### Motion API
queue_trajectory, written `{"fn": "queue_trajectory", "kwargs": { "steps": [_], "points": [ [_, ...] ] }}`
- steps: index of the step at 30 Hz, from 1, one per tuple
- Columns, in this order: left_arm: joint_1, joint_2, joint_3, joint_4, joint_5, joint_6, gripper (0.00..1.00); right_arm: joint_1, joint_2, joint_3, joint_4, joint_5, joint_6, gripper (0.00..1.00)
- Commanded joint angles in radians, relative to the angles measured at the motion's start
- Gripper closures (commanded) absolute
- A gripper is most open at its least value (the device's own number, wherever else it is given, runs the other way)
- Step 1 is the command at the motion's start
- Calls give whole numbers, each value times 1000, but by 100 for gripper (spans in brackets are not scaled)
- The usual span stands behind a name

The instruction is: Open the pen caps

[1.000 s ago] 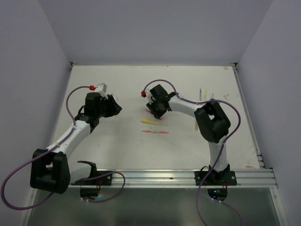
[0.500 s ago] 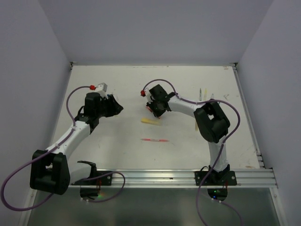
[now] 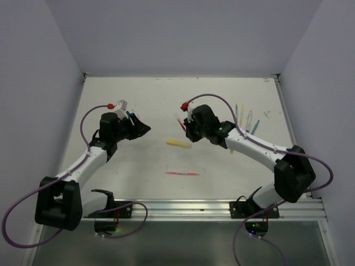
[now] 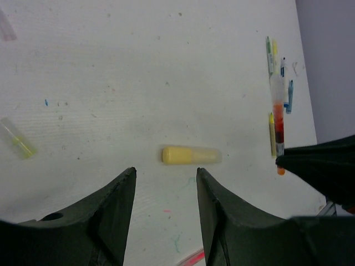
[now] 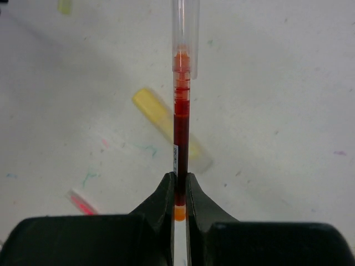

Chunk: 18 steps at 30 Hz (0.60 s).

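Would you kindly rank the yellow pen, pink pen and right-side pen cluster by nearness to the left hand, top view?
From the left hand:
1. yellow pen, in the middle.
2. pink pen, toward the near edge.
3. pen cluster, far right.

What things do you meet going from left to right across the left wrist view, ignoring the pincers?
small clear piece with a yellow-green end → pale yellow cap → red pen. The other pens overlap the red pen or the yellow cap from left to right, so they are left out.

Pale grey walls [image 3: 183,33], ink-marked white tabletop [image 3: 138,166], metal rail [image 3: 188,209]
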Motion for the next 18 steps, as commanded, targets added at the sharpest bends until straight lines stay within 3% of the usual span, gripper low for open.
{"fn": "queue_trajectory", "kwargs": {
  "steps": [1,4,8,13,18],
  "points": [
    [7,-38,-17,82,36,-47,49,74,-82,-172,50,-60,161,100],
    [7,-67,-26,96,39,-73,49,172,-126,-289,145,-64,258,100],
    [8,-121,-23,78,47,-91,49,379,-131,-358,194,74,327,100],
    [8,-219,-17,29,6,-84,46,501,-131,-466,343,169,381,100],
    [8,-239,9,-25,-2,-62,46,539,-87,-504,407,217,411,100]
  ]
}}
